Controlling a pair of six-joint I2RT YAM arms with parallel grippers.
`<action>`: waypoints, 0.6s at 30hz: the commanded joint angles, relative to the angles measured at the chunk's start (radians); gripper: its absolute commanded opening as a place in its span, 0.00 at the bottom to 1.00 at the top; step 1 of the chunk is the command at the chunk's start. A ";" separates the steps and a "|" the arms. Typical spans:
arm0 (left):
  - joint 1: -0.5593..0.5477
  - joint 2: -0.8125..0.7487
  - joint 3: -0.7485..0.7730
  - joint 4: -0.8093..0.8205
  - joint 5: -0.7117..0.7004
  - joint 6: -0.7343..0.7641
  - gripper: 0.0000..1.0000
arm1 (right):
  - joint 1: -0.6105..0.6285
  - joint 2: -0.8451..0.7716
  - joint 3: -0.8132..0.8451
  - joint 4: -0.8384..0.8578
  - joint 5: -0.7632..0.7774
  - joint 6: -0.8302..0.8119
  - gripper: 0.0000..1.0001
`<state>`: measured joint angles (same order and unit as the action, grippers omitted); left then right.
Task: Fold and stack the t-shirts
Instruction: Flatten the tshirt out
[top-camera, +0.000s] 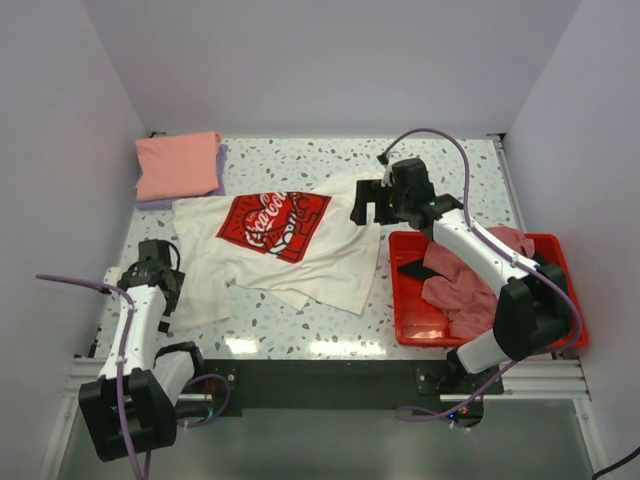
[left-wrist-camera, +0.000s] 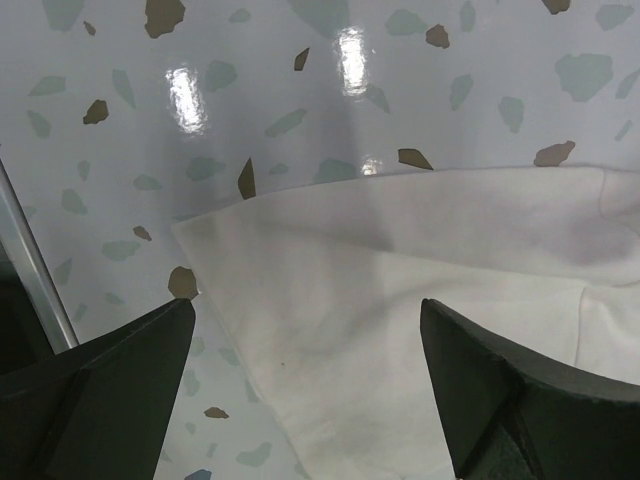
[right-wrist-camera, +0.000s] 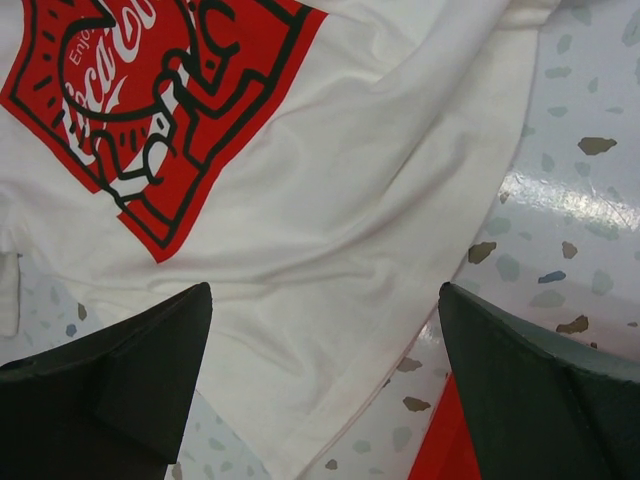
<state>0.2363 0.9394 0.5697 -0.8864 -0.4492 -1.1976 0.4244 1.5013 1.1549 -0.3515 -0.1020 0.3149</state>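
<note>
While both arms are reaching over the speckled counter (top-camera: 450, 175), the goods are lying as follows.

Item 1: cream-white t-shirt (top-camera: 300, 265), lying spread out at the counter's middle. Its red Coca-Cola print (top-camera: 275, 222) is facing up and its near edge is lying in overlapping layers.

Item 2: salmon-pink t-shirt (top-camera: 178, 165), folded, sitting at the far left corner on top of item 3.

Item 3: lavender t-shirt (top-camera: 222, 160), showing only as a thin border.

Item 4: dusty rose t-shirt (top-camera: 475, 285), lying crumpled in the red tray (top-camera: 415, 322) at the right.

Item 5: black garment (top-camera: 415, 270), poking out beside item 4 at the tray's left side.

Left fingers (left-wrist-camera: 120, 390): standing spread apart, holding nothing, hanging over the near left corner of the cream-white t-shirt, where cloth is meeting bare counter.

Right fingers (right-wrist-camera: 130, 370): likewise standing spread apart, holding nothing, hanging over that shirt's right edge beside the print, with the tray's corner showing just beyond the cloth.
</note>
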 joint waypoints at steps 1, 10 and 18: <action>0.009 0.018 0.005 -0.046 -0.034 -0.068 1.00 | -0.001 -0.015 0.000 0.043 -0.051 0.026 0.99; 0.009 0.125 -0.008 0.062 0.003 0.055 0.95 | -0.003 -0.032 -0.012 0.034 -0.002 0.029 0.99; 0.009 0.274 -0.090 0.184 0.077 0.095 0.84 | -0.013 -0.036 -0.009 0.034 0.027 0.030 0.99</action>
<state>0.2394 1.1721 0.5323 -0.7460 -0.3969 -1.1427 0.4191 1.5009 1.1473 -0.3443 -0.0975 0.3332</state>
